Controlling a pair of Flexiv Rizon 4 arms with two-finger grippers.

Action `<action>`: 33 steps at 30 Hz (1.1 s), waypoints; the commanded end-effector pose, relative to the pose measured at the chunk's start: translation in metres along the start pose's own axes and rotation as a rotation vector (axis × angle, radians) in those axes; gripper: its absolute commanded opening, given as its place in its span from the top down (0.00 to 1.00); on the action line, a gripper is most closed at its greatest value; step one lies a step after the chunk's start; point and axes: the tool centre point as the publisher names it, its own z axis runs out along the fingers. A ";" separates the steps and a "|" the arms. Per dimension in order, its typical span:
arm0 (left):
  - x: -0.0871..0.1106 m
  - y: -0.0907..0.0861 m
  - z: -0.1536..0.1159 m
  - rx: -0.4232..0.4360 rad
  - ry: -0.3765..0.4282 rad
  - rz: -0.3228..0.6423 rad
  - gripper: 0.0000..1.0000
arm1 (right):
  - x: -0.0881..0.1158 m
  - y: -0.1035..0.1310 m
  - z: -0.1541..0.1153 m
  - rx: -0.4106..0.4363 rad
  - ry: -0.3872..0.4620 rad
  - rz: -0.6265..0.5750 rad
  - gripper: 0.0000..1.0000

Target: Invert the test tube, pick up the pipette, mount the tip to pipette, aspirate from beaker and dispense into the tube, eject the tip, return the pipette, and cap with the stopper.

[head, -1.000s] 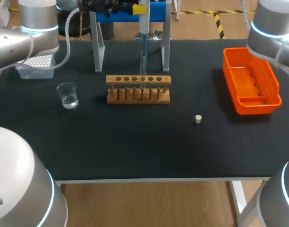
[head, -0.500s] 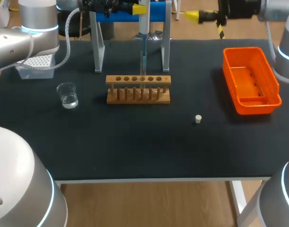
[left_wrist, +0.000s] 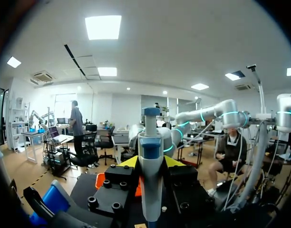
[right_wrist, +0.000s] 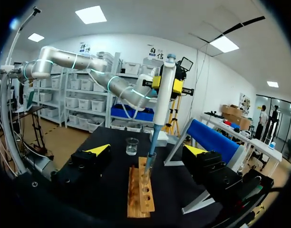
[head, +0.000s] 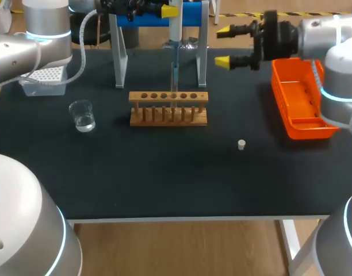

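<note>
- Black matting covers the table [head: 164, 184], giving the glassware a dull, non-slip footing.
- At the far edge stands the blue pipette stand [head: 190, 14], just behind the left fingers, so the return trip should be short.
- An orange basket [head: 314, 123] sits to the right of the right fingers, well apart from the left ones. It is probably there for spent tips, though its contents are hard to make out.
- My left gripper [left_wrist: 150, 162] is clamped on the pipette [left_wrist: 150, 194], one yellow tip on each side of the body. It holds the pipette upright so the liquid falls straight down.
- My right gripper [head: 223, 45] lies level above the table with its fingers spread wide and nothing between them. They point towards the pipette and rack, apparently waiting for a turn.
- Below the left fingers is the wooden rack [head: 168, 108], which keeps the tube upright with no hand needed.
- Off to the side of the left fingers and well apart sits the beaker [head: 82, 116], with clear liquid in it.
- The test tube [right_wrist: 147, 168] stands mouth up in the rack, straight under the left fingers. The pipette's tip reaches into it, so dispensing looks to be the step in hand.
- Below the right fingers, on bare mat, lies the stopper [head: 241, 144] (the smallest piece, not yet fitted).
</note>
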 end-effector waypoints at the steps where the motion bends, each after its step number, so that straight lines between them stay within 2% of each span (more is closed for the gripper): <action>1: -0.003 -0.001 -0.002 -0.002 0.008 -0.001 1.00 | -0.005 -0.017 0.026 0.008 0.015 -0.010 0.00; 12: -0.003 -0.001 -0.002 -0.002 0.008 -0.001 1.00 | 0.000 -0.045 0.067 0.064 0.112 0.001 0.00; 17: -0.003 -0.001 -0.002 -0.002 0.008 -0.001 1.00 | 0.001 -0.058 0.084 0.128 0.117 -0.006 0.00; 33: -0.003 -0.001 -0.002 -0.002 0.008 -0.001 1.00 | -0.014 -0.083 0.121 0.179 0.113 0.031 0.00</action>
